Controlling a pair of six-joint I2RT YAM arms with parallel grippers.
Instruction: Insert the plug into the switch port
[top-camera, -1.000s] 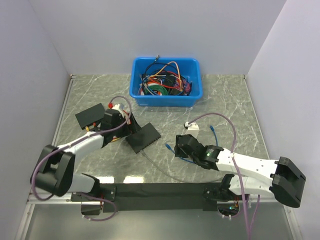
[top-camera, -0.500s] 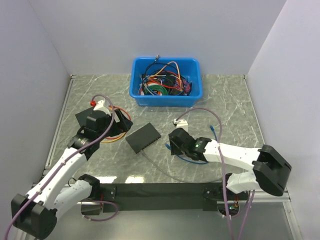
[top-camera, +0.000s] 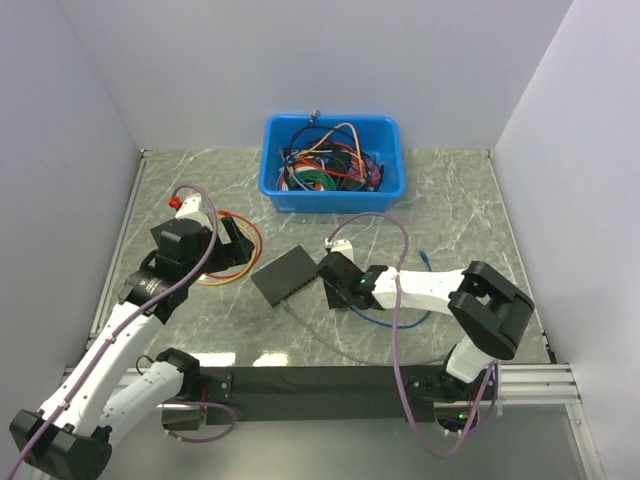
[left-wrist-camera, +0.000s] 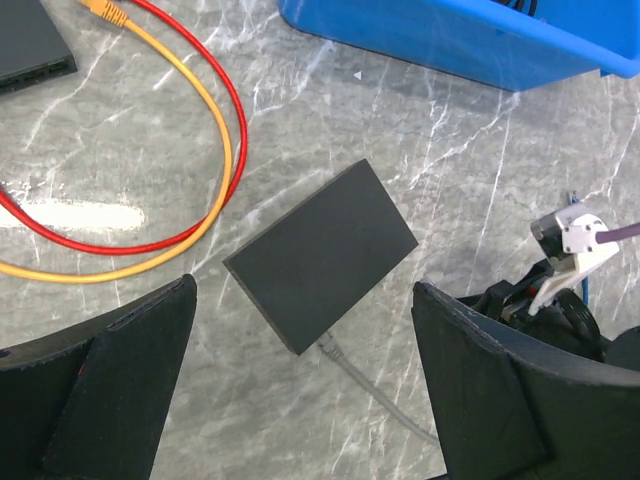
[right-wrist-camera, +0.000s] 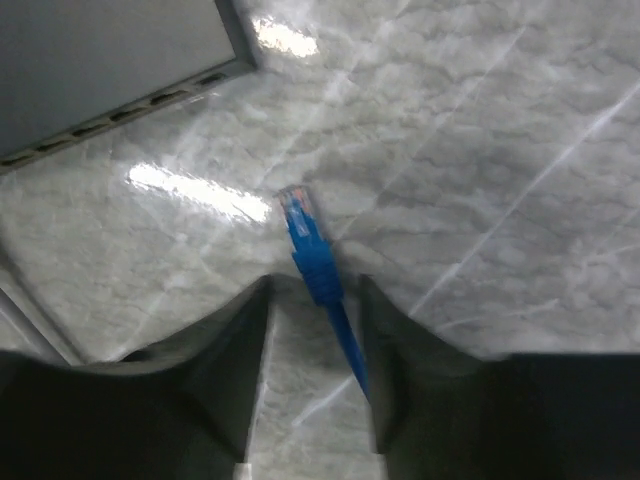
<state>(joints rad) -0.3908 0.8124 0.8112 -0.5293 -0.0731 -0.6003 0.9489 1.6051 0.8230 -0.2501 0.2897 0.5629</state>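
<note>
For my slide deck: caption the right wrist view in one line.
Blue cable passes between the open right fingers; its plug lies just ahead, short of the switch port row.

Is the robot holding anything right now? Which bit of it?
Nothing yet. The right tool sits open around the blue cable just behind the plug, not pinching it. The left tool is open and empty.
</note>
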